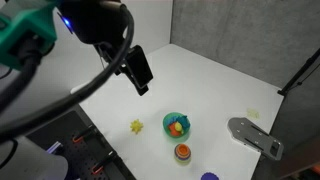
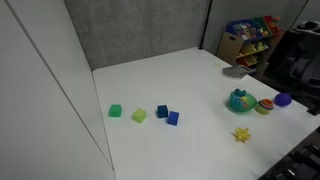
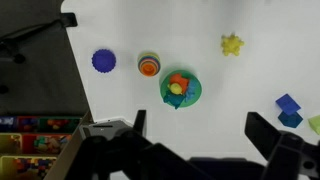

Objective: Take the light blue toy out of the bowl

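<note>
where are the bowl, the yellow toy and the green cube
bowl (image 3: 197, 92), wrist view, right rim
yellow toy (image 3: 232, 44), wrist view, its middle
green cube (image 2: 115, 111), an exterior view, its middle

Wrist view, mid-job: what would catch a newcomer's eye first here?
The teal bowl heaped with bright toys sits mid-picture, just beyond the gripper, whose jaws stand wide open. Beside the bowl are an orange-red round piece and a purple disc; a yellow star toy lies apart on the white table.
</note>
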